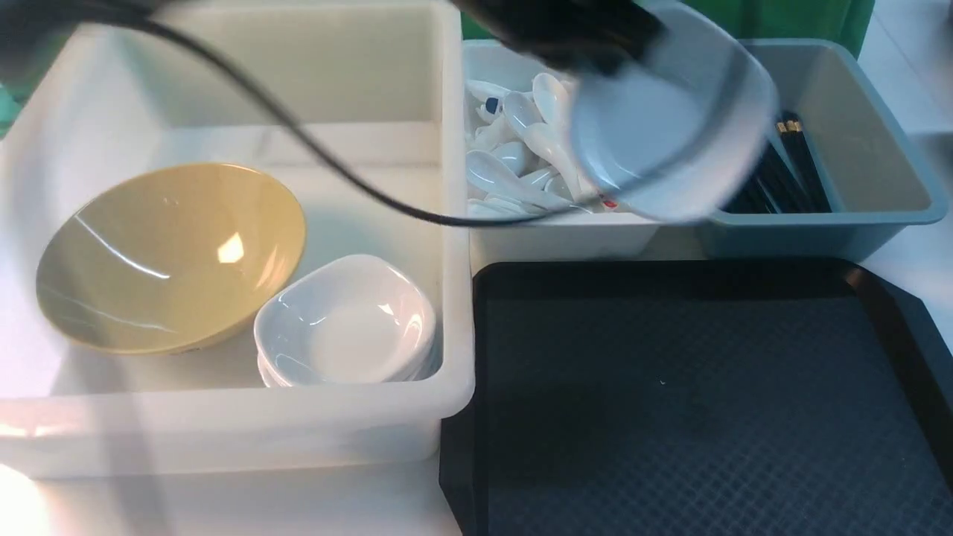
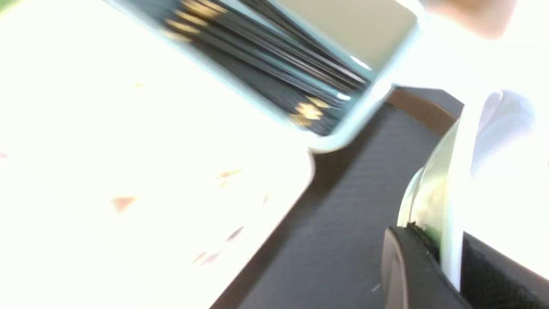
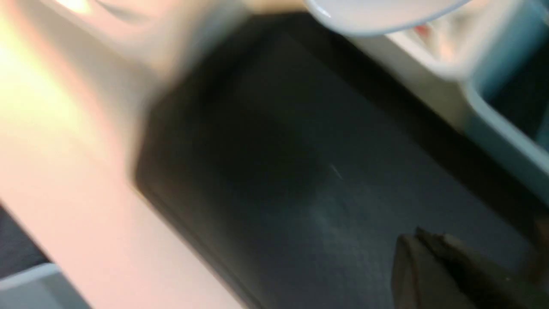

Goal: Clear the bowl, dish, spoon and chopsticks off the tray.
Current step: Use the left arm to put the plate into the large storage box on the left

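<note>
One white dish [image 1: 670,126] hangs tilted in the air by the spoon tub [image 1: 558,238], its rim pinched in the left claw [image 2: 450,257]. The right claw [image 3: 429,262], pressed together, hovers over the black tray [image 1: 670,417]. The yellow bowl [image 1: 171,253] sits beside stacked dishes [image 1: 346,327] in the big white tub [image 1: 223,432] left of the tray.

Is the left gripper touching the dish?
Touching. In the left wrist view, the rim of the dish sits pinched in the left gripper.

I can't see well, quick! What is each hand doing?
Left hand: closed, holding the dish.
Right hand: closed, nothing seen in it.
</note>
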### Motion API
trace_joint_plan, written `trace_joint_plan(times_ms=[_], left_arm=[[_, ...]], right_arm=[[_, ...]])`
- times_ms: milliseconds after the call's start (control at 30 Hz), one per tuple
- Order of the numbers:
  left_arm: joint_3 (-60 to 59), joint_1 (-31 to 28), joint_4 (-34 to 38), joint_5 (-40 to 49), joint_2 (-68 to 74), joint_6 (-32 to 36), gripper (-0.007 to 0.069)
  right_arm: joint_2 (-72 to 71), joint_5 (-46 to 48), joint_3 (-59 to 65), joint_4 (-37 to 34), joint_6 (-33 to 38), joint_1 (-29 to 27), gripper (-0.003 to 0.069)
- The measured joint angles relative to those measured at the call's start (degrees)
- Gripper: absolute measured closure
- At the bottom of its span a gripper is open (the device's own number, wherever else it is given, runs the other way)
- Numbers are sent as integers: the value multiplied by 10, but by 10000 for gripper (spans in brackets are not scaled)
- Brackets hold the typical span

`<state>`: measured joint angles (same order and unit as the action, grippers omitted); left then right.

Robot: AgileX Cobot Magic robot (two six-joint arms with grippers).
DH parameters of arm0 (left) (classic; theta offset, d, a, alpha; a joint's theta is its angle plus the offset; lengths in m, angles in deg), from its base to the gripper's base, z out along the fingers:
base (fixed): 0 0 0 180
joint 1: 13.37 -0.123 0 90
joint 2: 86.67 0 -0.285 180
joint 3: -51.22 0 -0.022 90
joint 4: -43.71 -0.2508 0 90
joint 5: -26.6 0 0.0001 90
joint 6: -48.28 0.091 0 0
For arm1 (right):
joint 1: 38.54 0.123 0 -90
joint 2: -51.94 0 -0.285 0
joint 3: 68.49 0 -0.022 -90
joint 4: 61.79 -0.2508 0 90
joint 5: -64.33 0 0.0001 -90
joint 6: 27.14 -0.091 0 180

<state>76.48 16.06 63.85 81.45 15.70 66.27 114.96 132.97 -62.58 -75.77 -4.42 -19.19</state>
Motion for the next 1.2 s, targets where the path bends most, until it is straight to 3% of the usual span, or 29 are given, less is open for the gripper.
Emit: trace_joint_plan(times_ms=[133,167,200,267,400,633,767,1033,1100,1200], left_arm=[[-186,-119,9,-20,-123,0,624],[-195,-125,10,-21,-133,0,624],[-277,-173,18,-39,-167,7,624],[-338,-205,28,-56,-192,19,624],[-429,-237,73,-83,-199,71,624],[-453,-237,110,-142,-145,141,603],[-453,-237,101,-157,-116,182,485],[-397,-237,35,-110,-149,167,61],[-368,-237,21,-88,-173,143,15],[-330,-236,-9,-49,-214,92,8]], right_arm=[[92,-19,-72,-30,28,81,614],[97,-21,-78,-30,28,91,614],[134,-31,-102,-28,29,132,614],[167,-42,-125,-21,30,179,614],[218,-51,-150,-3,31,237,614],[243,-53,-157,10,30,253,614],[240,-52,-157,23,27,253,614],[236,-29,-157,57,21,253,614],[235,-27,-157,82,7,253,614],[235,-22,-157,126,-16,253,614]])
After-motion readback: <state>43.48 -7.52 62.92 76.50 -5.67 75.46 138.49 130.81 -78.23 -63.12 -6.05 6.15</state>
